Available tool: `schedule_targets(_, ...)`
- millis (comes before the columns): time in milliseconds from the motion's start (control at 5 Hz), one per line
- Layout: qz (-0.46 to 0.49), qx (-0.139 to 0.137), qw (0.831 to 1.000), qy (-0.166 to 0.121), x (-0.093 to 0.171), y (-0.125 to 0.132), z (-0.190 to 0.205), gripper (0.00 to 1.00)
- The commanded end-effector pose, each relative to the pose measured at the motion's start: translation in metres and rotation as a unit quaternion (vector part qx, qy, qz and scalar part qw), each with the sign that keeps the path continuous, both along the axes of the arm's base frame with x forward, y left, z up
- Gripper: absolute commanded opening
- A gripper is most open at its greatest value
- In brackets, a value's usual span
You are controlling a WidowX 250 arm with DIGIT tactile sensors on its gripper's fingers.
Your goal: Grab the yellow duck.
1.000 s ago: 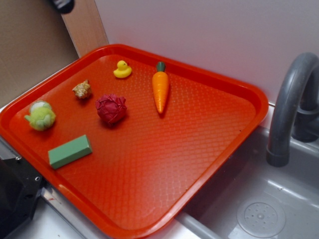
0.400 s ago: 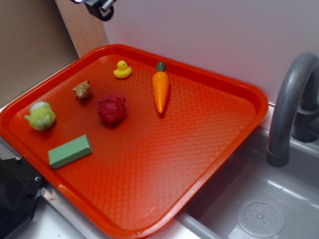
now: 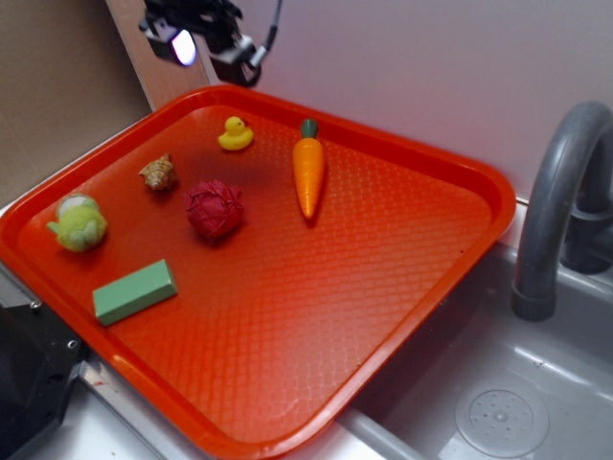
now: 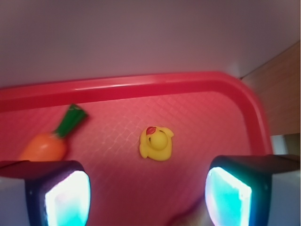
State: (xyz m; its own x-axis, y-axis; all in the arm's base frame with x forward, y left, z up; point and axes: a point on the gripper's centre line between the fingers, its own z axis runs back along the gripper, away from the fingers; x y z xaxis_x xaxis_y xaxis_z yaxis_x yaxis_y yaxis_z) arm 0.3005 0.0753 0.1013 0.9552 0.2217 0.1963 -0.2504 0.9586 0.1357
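The yellow duck (image 3: 235, 133) is tiny and bright yellow with an orange beak. It sits near the far corner of the red tray (image 3: 460, 172). My gripper (image 3: 206, 40) hangs in the air above and behind the duck, open and empty. In the wrist view the duck (image 4: 157, 143) lies on the tray between and ahead of my two glowing pads (image 4: 68, 195), with wide room either side. My gripper (image 4: 148, 193) touches nothing.
On the tray lie an orange carrot (image 3: 308, 171), a dark red crumpled ball (image 3: 214, 208), a tan shell (image 3: 158, 172), a fuzzy yellow-green plush (image 3: 79, 222) and a green block (image 3: 134, 290). A grey sink (image 3: 498, 402) with a faucet (image 3: 560, 201) is at the right. A wall stands behind the tray.
My gripper has come into view from the top left, moving right and down towards the duck. Nothing on the tray has moved.
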Motion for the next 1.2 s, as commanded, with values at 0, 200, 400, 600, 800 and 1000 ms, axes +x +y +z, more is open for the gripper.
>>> schedule_targets(0,0.018,0.022,1.000,-0.009,0.004,0.011,-0.037,1.00)
schedule_targets(200,0.014,0.018,1.000,-0.018,0.007,0.017,-0.049,1.00)
schedule_targets(400,0.021,0.027,0.999,-0.041,0.011,0.023,-0.055,1.00)
schedule_targets(600,0.015,0.027,0.997,-0.068,0.020,0.026,-0.050,0.11)
schedule_targets(800,-0.012,0.027,0.996,-0.080,0.016,0.023,-0.037,0.00)
schedule_targets(1000,-0.041,0.014,0.997,-0.064,0.010,0.008,-0.040,0.00)
